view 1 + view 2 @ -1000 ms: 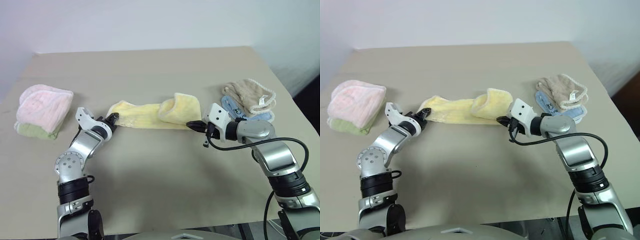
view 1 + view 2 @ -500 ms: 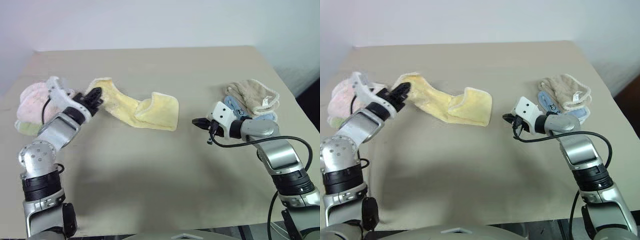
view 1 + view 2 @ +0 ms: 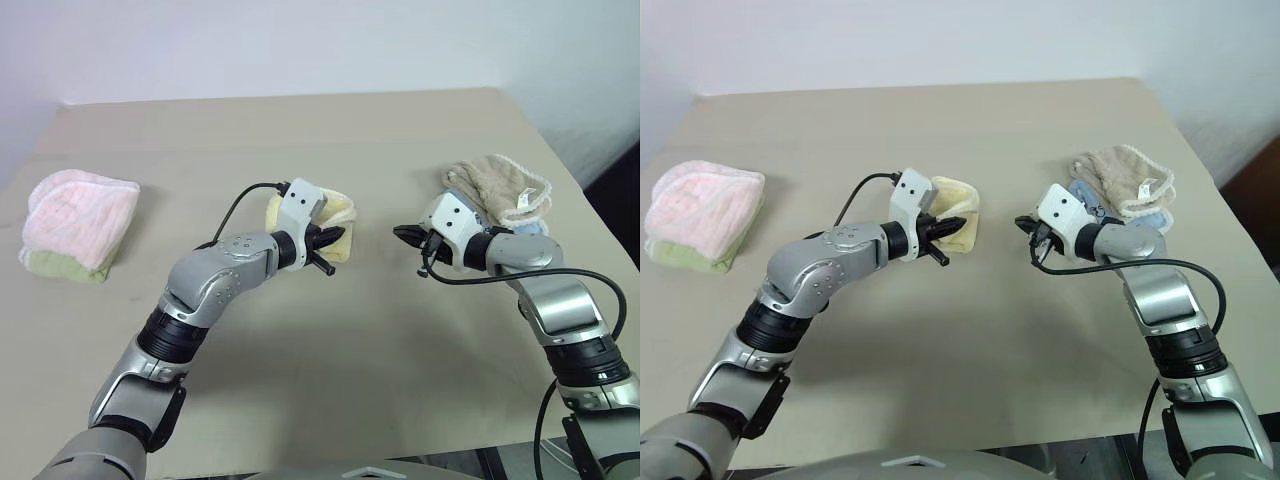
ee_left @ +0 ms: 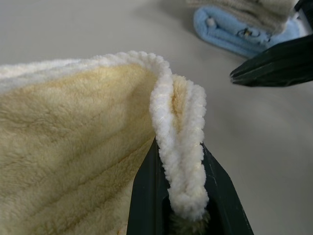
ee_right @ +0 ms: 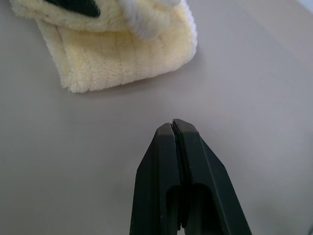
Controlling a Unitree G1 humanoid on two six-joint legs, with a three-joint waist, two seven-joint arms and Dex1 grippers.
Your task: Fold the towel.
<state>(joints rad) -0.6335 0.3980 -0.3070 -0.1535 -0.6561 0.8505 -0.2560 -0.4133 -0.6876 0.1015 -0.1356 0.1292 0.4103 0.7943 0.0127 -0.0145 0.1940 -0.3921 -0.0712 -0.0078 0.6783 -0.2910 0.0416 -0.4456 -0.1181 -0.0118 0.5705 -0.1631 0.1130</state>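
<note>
The towel [image 3: 341, 211], pale yellow terry cloth, lies doubled over in a small stack at the middle of the table. My left gripper [image 3: 331, 239] reaches across from the left and is shut on the towel's stitched edge. In the left wrist view that edge [image 4: 182, 147] stands pinched between the two black fingers [image 4: 144, 196]. My right gripper [image 3: 404, 233] hovers just right of the towel with its fingers shut and nothing in them. The right wrist view has the towel [image 5: 122, 61] lying past the closed fingertips [image 5: 164, 147].
A pink towel [image 3: 80, 212] on a green one sits at the table's left edge. A beige-tan towel [image 3: 500, 188] lies on a blue one [image 4: 234, 33] at the right, close behind my right gripper. The tan table [image 3: 320, 390] stretches bare toward the front.
My left gripper lifted the towel's left end and swung it rightward over the other end, doubling the towel. My right gripper came off the towel's right end and stays beside it.
</note>
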